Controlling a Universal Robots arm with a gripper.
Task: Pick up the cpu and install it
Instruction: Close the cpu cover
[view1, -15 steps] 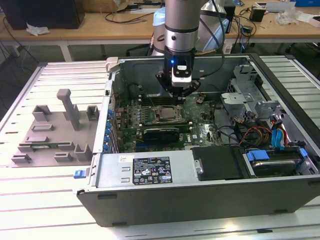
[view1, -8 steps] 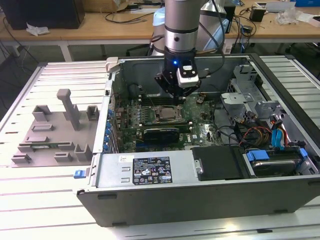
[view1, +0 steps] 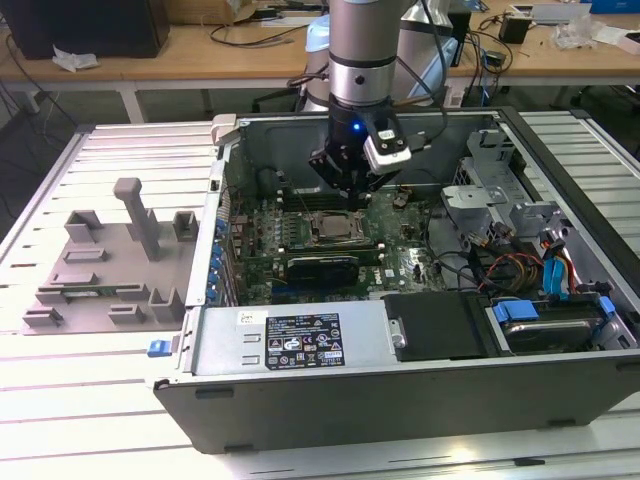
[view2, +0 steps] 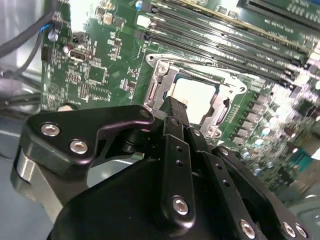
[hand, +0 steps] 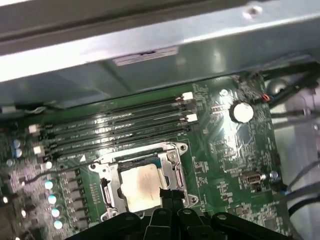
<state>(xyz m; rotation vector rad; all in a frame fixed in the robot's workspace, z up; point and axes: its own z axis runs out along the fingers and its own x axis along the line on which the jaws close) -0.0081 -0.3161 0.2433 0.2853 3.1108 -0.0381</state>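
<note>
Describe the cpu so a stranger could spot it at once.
Look into the open computer case: on the green motherboard, beside the long black memory slots, sits a metal-framed socket. The cpu is the smooth silver square lying inside that frame.

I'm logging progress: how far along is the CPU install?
Done, it seems: the cpu lies inside the socket frame, silver top up. In hand: the gripper hovers just over the cpu's edge. Left: whether the cpu is fully seated, I cannot tell.
</note>
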